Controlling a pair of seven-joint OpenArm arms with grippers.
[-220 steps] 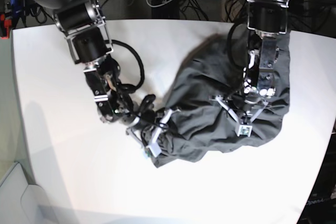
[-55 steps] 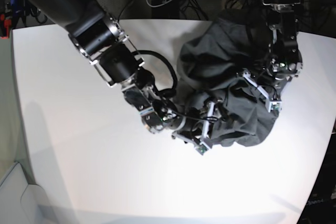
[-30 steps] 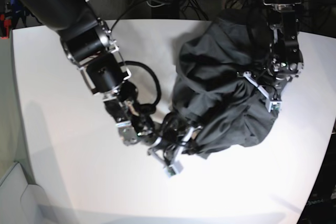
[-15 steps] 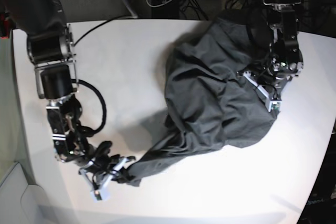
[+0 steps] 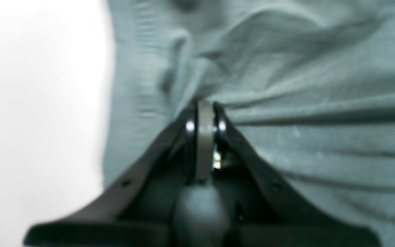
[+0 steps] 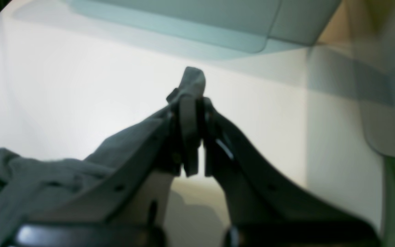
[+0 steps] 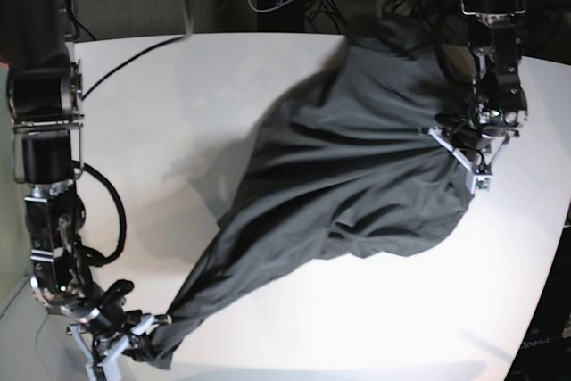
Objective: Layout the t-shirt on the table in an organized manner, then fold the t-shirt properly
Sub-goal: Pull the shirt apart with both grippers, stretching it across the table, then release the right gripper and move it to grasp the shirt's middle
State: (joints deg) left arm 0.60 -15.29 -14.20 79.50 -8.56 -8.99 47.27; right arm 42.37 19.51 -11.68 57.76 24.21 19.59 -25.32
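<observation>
A: where's the shirt (image 7: 348, 185)?
B: stretched slantwise over the counter (image 7: 178, 113). Right pincer (image 7: 134, 348) pinches a corner at the near edge, left pincer (image 7: 464, 153) is clenched on a fold toward the other end.

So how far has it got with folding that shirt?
Early days. Done: both grippers are shut on the t-shirt, the right gripper at one end near the front of the table, the left gripper at the other. In hand: stretching it out. Left: it lies wrinkled, not flat, and no fold is made.
</observation>
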